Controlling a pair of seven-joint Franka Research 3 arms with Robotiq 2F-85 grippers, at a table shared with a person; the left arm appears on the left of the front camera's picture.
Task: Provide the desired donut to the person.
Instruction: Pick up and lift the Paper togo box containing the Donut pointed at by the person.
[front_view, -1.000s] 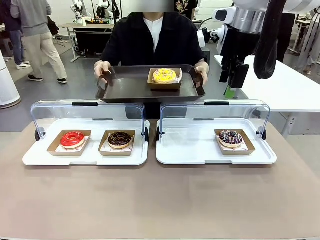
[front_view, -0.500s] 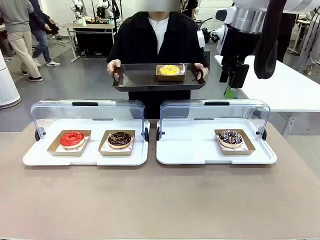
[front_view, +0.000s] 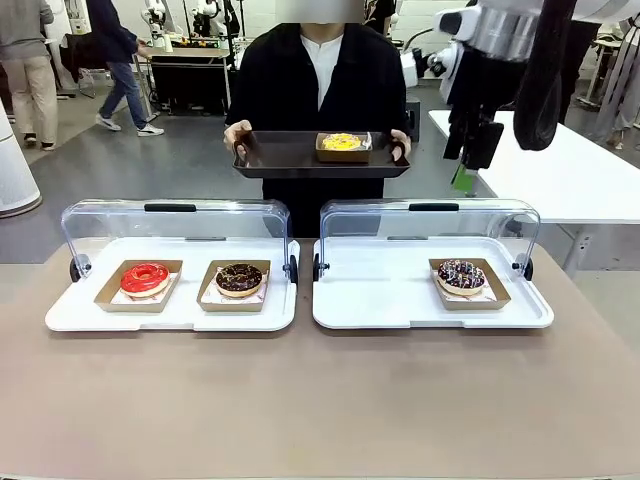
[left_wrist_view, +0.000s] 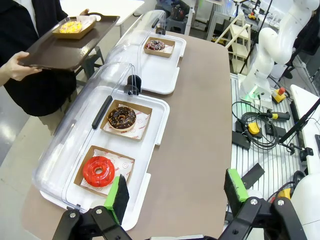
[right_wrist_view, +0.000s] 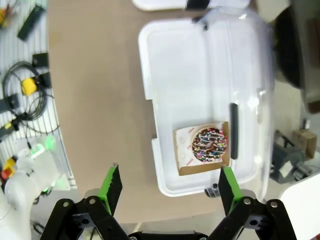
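The person (front_view: 318, 80) stands across the table holding a dark brown tray (front_view: 280, 160) with both hands. A yellow donut (front_view: 342, 142) in a cardboard holder rests on it, and the same donut (left_wrist_view: 70, 26) appears in the left wrist view. A red donut (front_view: 145, 278) and a chocolate donut (front_view: 240, 278) lie in the left white tray (front_view: 170, 318). A sprinkled chocolate donut (front_view: 461, 274) lies in the right white tray (front_view: 380, 300). My right gripper (front_view: 462, 170) hangs open high above the right tray (right_wrist_view: 200, 75). My left gripper (left_wrist_view: 176, 190) is open above the table's left end.
Both trays have clear domed lids (front_view: 170, 225) swung up toward the person. A white side table (front_view: 560, 180) stands at the right. Other people walk in the background at left. Bare brown tabletop (front_view: 320, 400) lies in front of the trays.
The person has drawn the brown tray back from the table and levelled it at chest height. My right arm has shifted slightly up and right. Both grippers stay open.
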